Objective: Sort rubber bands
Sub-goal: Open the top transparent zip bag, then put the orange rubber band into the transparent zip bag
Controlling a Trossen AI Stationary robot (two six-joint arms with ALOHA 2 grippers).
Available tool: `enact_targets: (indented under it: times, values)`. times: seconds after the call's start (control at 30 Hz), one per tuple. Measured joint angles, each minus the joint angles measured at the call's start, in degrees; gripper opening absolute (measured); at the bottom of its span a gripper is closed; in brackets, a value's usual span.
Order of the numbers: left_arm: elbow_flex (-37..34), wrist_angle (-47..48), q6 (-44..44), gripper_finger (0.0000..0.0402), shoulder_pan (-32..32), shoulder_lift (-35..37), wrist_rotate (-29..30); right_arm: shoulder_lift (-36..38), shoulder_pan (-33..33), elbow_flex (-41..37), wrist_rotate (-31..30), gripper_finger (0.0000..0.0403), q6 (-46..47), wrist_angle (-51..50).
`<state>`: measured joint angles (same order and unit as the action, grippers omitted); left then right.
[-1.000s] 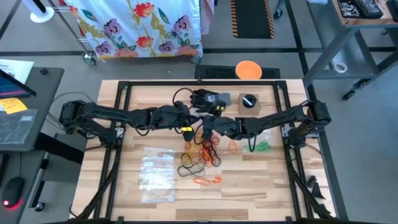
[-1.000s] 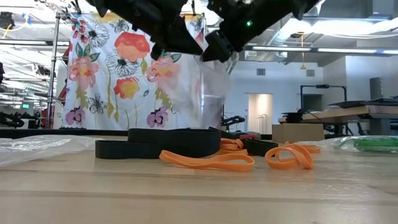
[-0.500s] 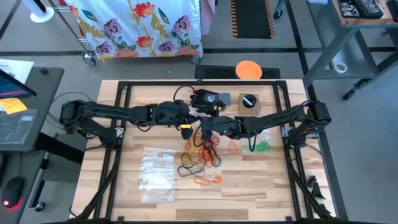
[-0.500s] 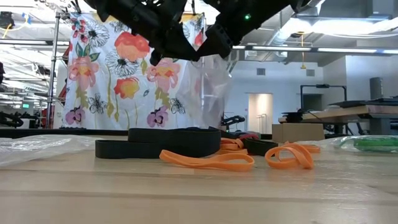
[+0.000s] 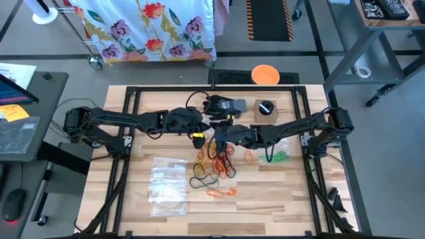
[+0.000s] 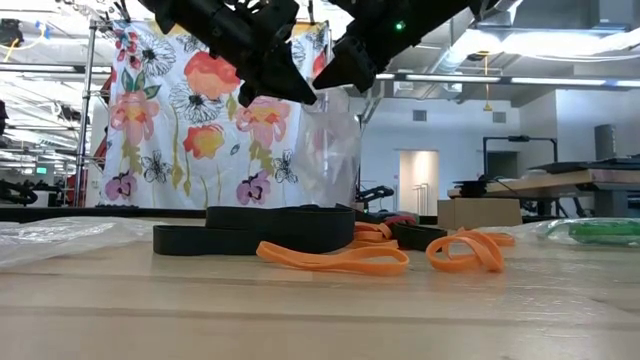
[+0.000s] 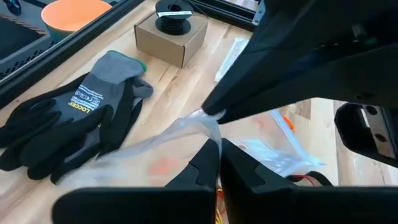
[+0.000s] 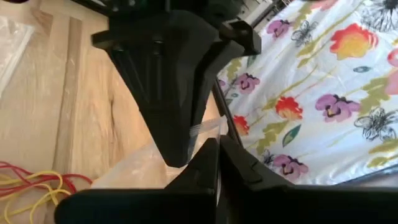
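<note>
A clear plastic bag (image 6: 328, 150) hangs in the air between my two grippers, above the middle of the table. My left gripper (image 7: 216, 158) and my right gripper (image 8: 217, 152) are both shut on its top edge, tip to tip (image 5: 209, 131). Below them the rubber bands (image 5: 216, 162) lie in a loose pile of red, yellow, orange and black loops on the wood. More orange bands (image 5: 221, 192) lie nearer the front edge. In the low view, black bands (image 6: 250, 230) and orange bands (image 6: 335, 258) rest flat on the table. My left gripper pinches the bag's top edge (image 7: 208, 132) between its two fingers, coming slanting down from the table's left. The bag hangs slack below, clear of the table. My right gripper pinches the same top edge (image 8: 205, 129) right beside the left fingers (image 8: 180, 155), slanting down from the table's right.
A black glove (image 5: 222, 106) and a small cardboard box (image 5: 265, 109) lie at the far side. Flat clear bags (image 5: 167, 186) lie at the near left. A bag with green bands (image 5: 279, 156) lies at the right. An orange dish (image 5: 265, 73) sits beyond the table's far edge.
My right gripper has shut on the bag's top edge, next to the left fingers, and has rolled slightly. The hanging bag's upper part, which stood spread wider toward the right, has drawn narrower. Both arms have kept their places.
</note>
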<state>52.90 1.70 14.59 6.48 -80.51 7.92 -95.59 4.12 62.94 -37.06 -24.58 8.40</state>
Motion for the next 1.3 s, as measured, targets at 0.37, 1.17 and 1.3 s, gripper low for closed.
enact_targets:
  times: [0.37,1.17,1.3]
  values:
    - [0.0,3.4,-0.9,0.0001,0.0,1.7,-0.7,1.5,0.1,0.1,-2.4,0.0001,9.7,-7.9]
    - [0.0,-4.9,-19.6,0.0133,-1.3,2.2,-1.7,7.7,-7.5,7.3,10.4,0.0000,34.7,-35.5]
    - [-0.8,-4.5,-22.2,0.0133,-2.5,2.9,-5.6,9.0,-7.5,10.3,10.5,0.0000,36.6,-42.9]
